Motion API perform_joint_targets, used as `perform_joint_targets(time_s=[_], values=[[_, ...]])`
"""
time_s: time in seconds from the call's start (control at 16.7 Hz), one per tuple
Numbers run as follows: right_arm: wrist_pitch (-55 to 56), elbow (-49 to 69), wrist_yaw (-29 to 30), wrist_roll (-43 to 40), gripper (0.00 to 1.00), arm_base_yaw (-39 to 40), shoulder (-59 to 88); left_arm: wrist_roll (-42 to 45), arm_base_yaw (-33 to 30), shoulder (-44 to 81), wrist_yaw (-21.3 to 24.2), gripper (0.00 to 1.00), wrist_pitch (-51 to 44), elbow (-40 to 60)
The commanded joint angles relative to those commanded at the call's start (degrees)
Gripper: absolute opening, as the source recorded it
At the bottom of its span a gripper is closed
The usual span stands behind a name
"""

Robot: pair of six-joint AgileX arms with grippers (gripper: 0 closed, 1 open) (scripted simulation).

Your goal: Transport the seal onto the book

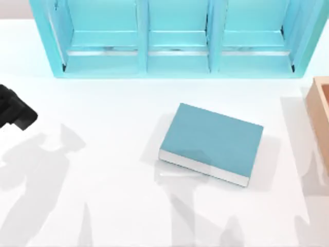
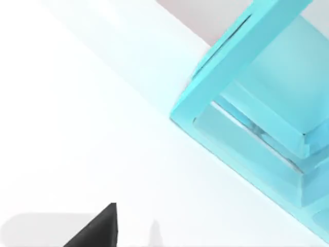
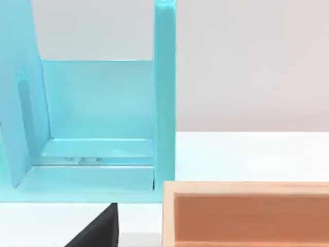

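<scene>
— So where's the seal? I'm looking for that little stamp and I can't find it anywhere on the table from here.

— Nor can I. Where it sits I can't tell. The book [image 1: 212, 142] is plain enough: teal cover up, lying flat near the middle of the white table [image 1: 103, 154], turned a little askew, white page edges facing the near side. Nothing rests on its cover, so I'd judge the job hasn't really started.

— Flat and face-up makes sense, I suppose. A broad level landing spot for something small.

— That's my guess too. Behind it, along the far edge, stands the light-blue shelf [image 1: 175, 38] with its three open compartments, well apart from the book.

— And that tan thing off to the right?

— A wooden box [image 1: 320, 116], open-topped, at the table's right edge. The right wrist camera looks straight across its rim [image 3: 241, 188] toward the end of the shelf [image 3: 164, 98]. If the seal is anywhere, inside that box would be my bet, but I can't see into it.

— What about the arms?

— The left arm [image 1: 15, 108] is parked at the table's left edge, a dark shape well away from the book. Whether its gripper is open or closed I can't tell, nor whether it holds anything. Same for the right one; a dark sliver [image 3: 97, 229] at the frame's edge is all its wrist view gives.
</scene>
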Motion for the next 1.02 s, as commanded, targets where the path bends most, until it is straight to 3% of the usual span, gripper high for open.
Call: perform_joint_targets(time_s=[0.24,0.48,0.66,1.02], values=[[0.0,0.0,0.0,0.0,1.0,0.0,0.0,24.48,10.33,-18.5,12.02,1.0,4.55,-11.92],[0.0,0.0,0.0,0.0,1.0,0.0,0.0,39.67,17.26,-32.36,21.0,1.0,7.78,-20.1],[0.0,0.0,0.0,0.0,1.0,0.0,0.0,44.7,19.67,-37.23,24.41,1.0,8.98,-22.96],[0.0,0.0,0.0,0.0,1.0,0.0,0.0,45.25,19.94,-37.77,24.8,1.0,9.11,-23.28]])
